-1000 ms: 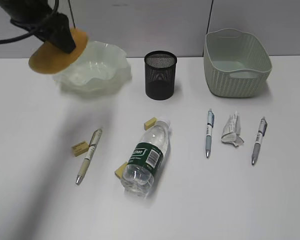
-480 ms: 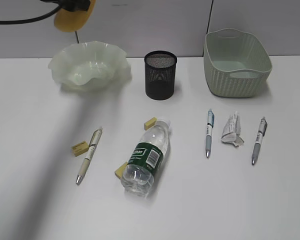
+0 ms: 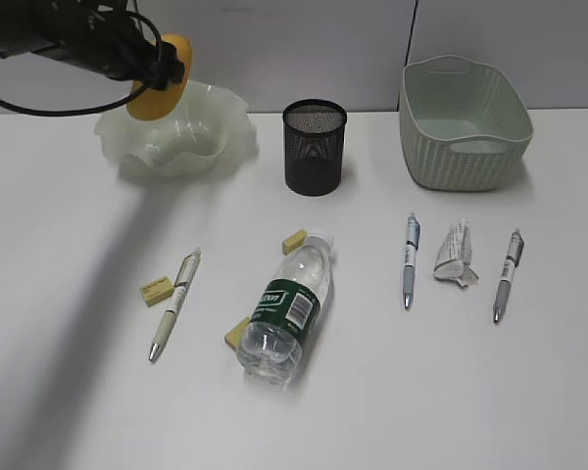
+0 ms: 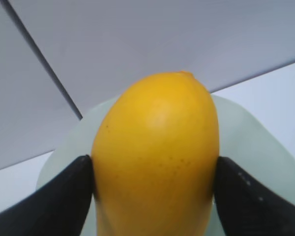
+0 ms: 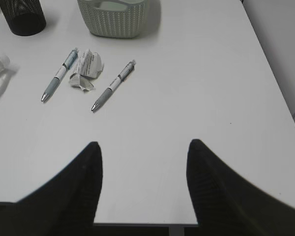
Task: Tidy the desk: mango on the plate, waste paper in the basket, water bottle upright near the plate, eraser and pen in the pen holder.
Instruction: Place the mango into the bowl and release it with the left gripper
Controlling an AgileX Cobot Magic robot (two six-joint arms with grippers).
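The desk [image 3: 69,392] fills most of the frame. At upper right stands the basket [image 3: 465,122]; at upper left, the plate [image 3: 176,132]. The water bottle [image 3: 287,308] lies on its side at lower centre. Above the plate's left part, the left claw [image 3: 157,73] is clenched on the mango [image 4: 157,157], a finger against each flank. The right claw [image 5: 143,191] hangs released over bare desk.

Three pens [image 3: 174,305] [image 3: 410,259] [image 3: 507,274], three erasers [image 3: 157,290] [image 3: 294,241] [image 3: 237,332], and one each of mango [image 3: 161,78], plate [image 3: 176,147], pen holder [image 3: 315,147], basket [image 3: 463,122], water bottle [image 3: 286,308], waste paper [image 3: 456,255].
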